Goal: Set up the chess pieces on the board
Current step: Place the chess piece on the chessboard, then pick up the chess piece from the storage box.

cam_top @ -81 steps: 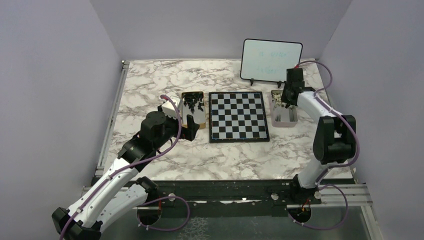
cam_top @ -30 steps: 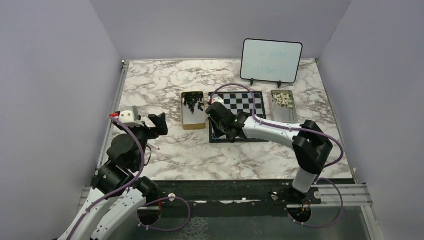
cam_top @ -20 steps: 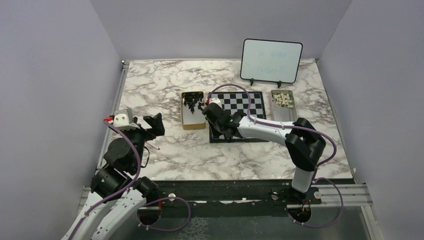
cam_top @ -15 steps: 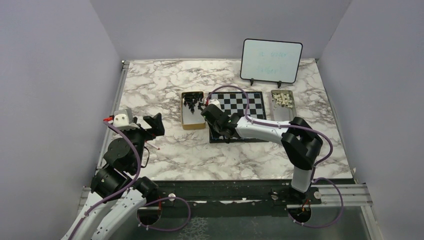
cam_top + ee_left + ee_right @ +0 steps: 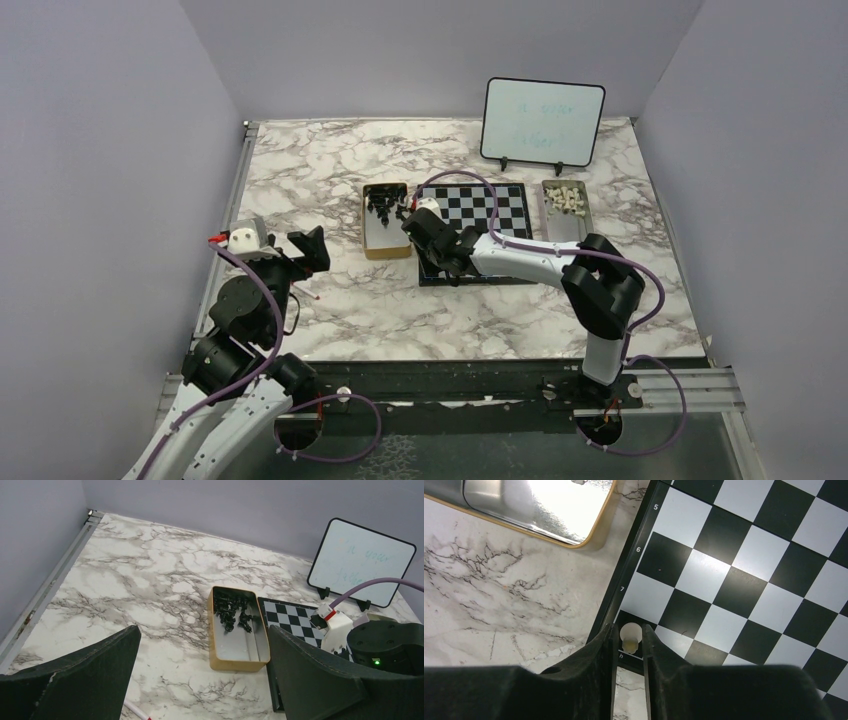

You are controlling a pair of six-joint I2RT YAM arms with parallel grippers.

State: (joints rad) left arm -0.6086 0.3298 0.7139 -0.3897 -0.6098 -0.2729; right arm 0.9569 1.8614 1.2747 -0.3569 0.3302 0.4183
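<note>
**Chess piece [image 5: 630,635] at the corner of the board [image 5: 704,575], between the right fingers [image 5: 601,655]**

One cream chess piece stands upright on a corner square of the board. In the overhead view this is the board's 7 o'clock corner. The piece sits hard against the thin black border, beside the printed "h" and just past the "7".

The right fingers flank the piece closely, one on each side, with their tips reaching over the border. From the wrist view I cannot tell whether they are pinching the piece or only standing against it. The right arm comes in from 5 o'clock and lies low across the near rows of the board, hiding them from above.

The left fingers [image 5: 90,675] are spread wide and hold nothing. They hang above the marble tabletop [image 5: 300,170] at about 8 o'clock from the board and well apart from it, pointing toward the gold-rimmed tray [image 5: 235,666].

The gold-rimmed tray lies just beside the board at 9 o'clock. The black pieces [image 5: 232,614] are heaped at its 12 o'clock end, and the rest of its shiny floor is bare.

A grey tray [image 5: 567,228] lies just beside the board at 3 o'clock. The cream pieces [image 5: 565,198] are clustered at its far end.

A whiteboard [image 5: 543,122] stands upright at 1 o'clock behind the board, with faint writing too pale to read.
</note>
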